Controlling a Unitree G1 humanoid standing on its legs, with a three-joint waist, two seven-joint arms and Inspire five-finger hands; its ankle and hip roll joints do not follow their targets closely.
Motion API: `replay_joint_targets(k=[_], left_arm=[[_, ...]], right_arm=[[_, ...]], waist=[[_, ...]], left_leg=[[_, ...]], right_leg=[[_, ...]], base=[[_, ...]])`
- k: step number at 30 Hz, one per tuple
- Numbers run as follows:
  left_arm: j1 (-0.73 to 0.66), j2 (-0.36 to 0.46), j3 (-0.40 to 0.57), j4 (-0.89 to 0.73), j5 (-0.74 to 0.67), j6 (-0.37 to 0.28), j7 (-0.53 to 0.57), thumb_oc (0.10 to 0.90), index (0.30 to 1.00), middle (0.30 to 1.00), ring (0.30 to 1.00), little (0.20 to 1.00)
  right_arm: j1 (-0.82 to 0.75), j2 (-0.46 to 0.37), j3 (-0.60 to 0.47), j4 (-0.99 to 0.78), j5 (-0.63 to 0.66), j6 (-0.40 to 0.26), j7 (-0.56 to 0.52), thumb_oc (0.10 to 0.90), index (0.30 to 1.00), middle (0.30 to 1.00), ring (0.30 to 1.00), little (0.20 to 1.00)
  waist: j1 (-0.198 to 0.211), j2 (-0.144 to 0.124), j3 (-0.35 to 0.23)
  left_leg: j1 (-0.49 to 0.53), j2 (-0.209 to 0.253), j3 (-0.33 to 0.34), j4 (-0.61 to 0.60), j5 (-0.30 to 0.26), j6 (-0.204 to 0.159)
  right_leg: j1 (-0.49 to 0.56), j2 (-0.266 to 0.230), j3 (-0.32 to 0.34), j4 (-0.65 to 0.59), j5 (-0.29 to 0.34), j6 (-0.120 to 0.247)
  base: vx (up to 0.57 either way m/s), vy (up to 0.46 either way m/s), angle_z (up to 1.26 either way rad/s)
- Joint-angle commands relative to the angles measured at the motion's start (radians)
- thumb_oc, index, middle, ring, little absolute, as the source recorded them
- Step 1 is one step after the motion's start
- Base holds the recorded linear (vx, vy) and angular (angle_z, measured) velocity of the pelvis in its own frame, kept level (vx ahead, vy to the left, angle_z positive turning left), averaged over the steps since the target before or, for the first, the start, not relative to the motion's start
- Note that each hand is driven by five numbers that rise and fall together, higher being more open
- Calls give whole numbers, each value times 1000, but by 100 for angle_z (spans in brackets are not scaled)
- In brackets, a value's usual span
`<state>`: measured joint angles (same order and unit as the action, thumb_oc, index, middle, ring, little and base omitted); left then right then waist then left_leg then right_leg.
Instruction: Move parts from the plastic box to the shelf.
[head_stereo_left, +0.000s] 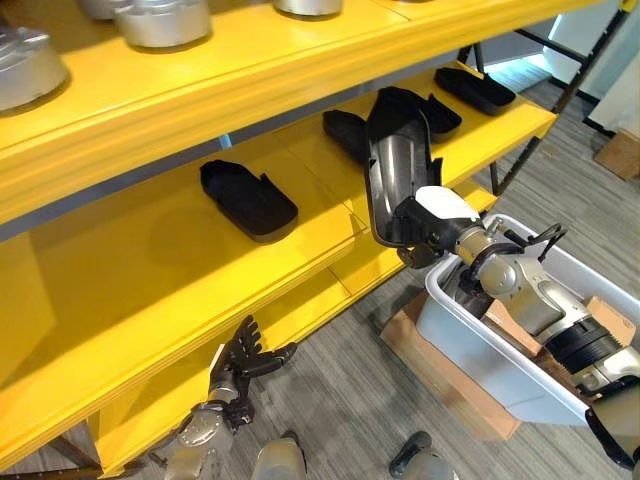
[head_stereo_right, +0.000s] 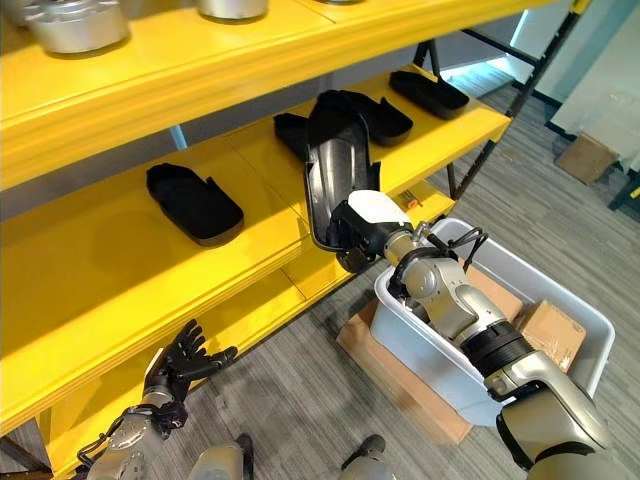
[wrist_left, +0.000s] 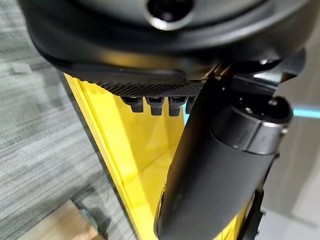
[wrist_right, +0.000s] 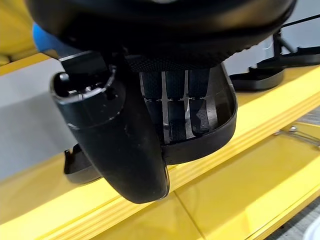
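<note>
At the upper left of the head views, silver metal parts sit on the top level of a yellow shelf. Low in the lower left, the left hand hangs with its fingers spread and holding nothing, beside the shelf's bottom edge above the grey floor. On the middle level, a black part lies flat at centre left. Further right, the right hand, with its white back-of-hand cover, grips a long black part upright at the front edge of the middle level; the wrist view shows the fingers curled inside the part's hollow. More black parts lie behind it toward the upper right. At the lower right, the white plastic box rests on cardboard.
</note>
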<state>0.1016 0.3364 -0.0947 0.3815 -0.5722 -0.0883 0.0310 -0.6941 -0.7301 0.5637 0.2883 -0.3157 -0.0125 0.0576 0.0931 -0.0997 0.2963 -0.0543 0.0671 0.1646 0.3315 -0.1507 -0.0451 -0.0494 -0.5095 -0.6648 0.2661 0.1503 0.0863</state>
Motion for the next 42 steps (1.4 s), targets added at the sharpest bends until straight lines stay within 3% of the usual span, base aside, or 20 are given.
replay_joint_targets(k=[1,3,4,5,7,8,9,12,14,15,16,19,27,32,36,42], left_arm=[[-20,45,27,-120,61,-77,-16,900,1000,1000,1000,1000],[-33,52,26,-107,75,-82,-11,900,1000,1000,1000,1000],[-38,54,20,-110,73,-85,-10,900,1000,1000,1000,1000],[-38,54,21,-110,73,-86,-10,900,1000,1000,1000,1000],[-48,55,17,-102,66,-87,-6,900,1000,1000,1000,1000],[-55,53,12,-100,69,-87,-4,900,1000,1000,1000,1000],[-64,48,2,-96,72,-84,-2,900,1000,1000,1000,1000],[-75,36,-16,-84,74,-77,-1,900,1000,1000,1000,1000],[-69,31,-16,-85,79,-76,1,900,1000,1000,1000,1000],[-63,29,-9,-87,80,-75,1,900,1000,1000,1000,1000],[-53,23,1,-83,77,-79,3,900,1000,1000,1000,1000],[-41,17,3,-80,75,-81,3,900,1000,1000,1000,1000],[2,1,-2,-84,79,-75,-12,900,1000,1000,1000,1000],[18,-8,-9,-88,78,-70,-22,900,1000,1000,1000,1000],[17,-10,-14,-85,76,-72,-19,900,1000,1000,1000,1000],[-29,-12,-30,-71,62,-80,-8,900,1000,1000,1000,1000]], right_arm=[[-114,18,-102,-39,-43,-39,-75,400,300,300,300,300],[-91,29,-98,-45,-50,-39,-65,400,300,300,300,300],[-90,25,-94,-53,-51,-40,-61,400,300,300,300,300],[-90,25,-94,-53,-51,-39,-61,400,300,300,300,300],[-95,18,-92,-68,-60,-37,-53,400,300,300,300,300],[-93,15,-92,-72,-57,-38,-49,400,300,300,300,300],[-91,13,-97,-67,-41,-40,-54,400,300,300,300,300],[-72,2,-108,-70,-12,-49,-56,400,300,300,300,300],[-74,-4,-104,-68,-4,-52,-51,400,300,300,300,300],[-83,-7,-96,-63,-2,-52,-44,400,300,300,300,300],[-79,-10,-89,-65,-1,-53,-36,400,300,300,300,300],[-70,7,-82,-58,13,-60,-34,400,300,300,300,300],[-25,23,-91,-68,37,-78,-21,400,300,300,300,300],[-14,11,-98,-83,40,-83,-15,400,300,300,300,300],[-34,-2,-99,-84,61,-88,-27,400,300,300,300,300],[-77,-38,-95,-91,77,-90,-48,400,300,300,300,300]], waist=[[31,-14,-70],[8,-11,-83],[-15,-18,-84],[-14,-20,-86],[-53,-8,-83],[-67,2,-80],[-80,4,-73],[-101,-5,-71],[-113,-8,-74],[-117,-9,-74],[-113,-23,-83],[-105,-21,-103],[-86,-16,-167],[-81,-9,-180],[-76,-7,-173],[-74,-13,-130]], left_leg=[[32,-42,-4,26,-142,77],[46,-65,-23,-41,-111,86],[47,-81,-26,-82,-70,93],[48,-84,-24,-89,-66,93],[73,-92,-52,-149,-24,98],[89,-95,-65,-176,-10,105],[106,-101,-79,-186,-6,119],[95,-123,-99,-171,-2,127],[87,-138,-109,-161,2,128],[89,-143,-112,-156,-3,126],[77,-152,-119,-136,-9,118],[82,-137,-112,-147,-4,110],[107,-96,-104,-189,16,83],[117,-78,-118,-202,29,65],[105,-69,-129,-181,34,51],[21,-65,-148,-14,20,13]], right_leg=[[14,-64,96,-78,221,162],[8,-66,147,-85,275,164],[-16,-63,198,-98,296,147],[-20,-65,201,-98,296,147],[-89,16,366,-77,264,119],[-122,85,424,-45,202,95],[-162,185,451,23,107,68],[-179,307,477,84,9,33],[-212,371,514,110,-7,23],[-226,381,526,122,-8,19],[-161,384,543,43,-34,10],[-117,410,574,-8,-60,4],[-3,431,548,-150,-86,-13],[29,440,540,-172,-98,-23],[38,444,527,-169,-109,-35],[26,422,486,-139,-119,-52]], base=[[-5,173,21],[-26,211,29],[-50,94,44],[-51,101,62],[5,174,63],[14,247,32],[-4,186,14],[1,68,37],[17,17,58],[36,-66,59],[41,-101,42],[53,-133,8],[65,-129,-4],[30,-105,2],[-10,-95,9],[-80,-58,32]])
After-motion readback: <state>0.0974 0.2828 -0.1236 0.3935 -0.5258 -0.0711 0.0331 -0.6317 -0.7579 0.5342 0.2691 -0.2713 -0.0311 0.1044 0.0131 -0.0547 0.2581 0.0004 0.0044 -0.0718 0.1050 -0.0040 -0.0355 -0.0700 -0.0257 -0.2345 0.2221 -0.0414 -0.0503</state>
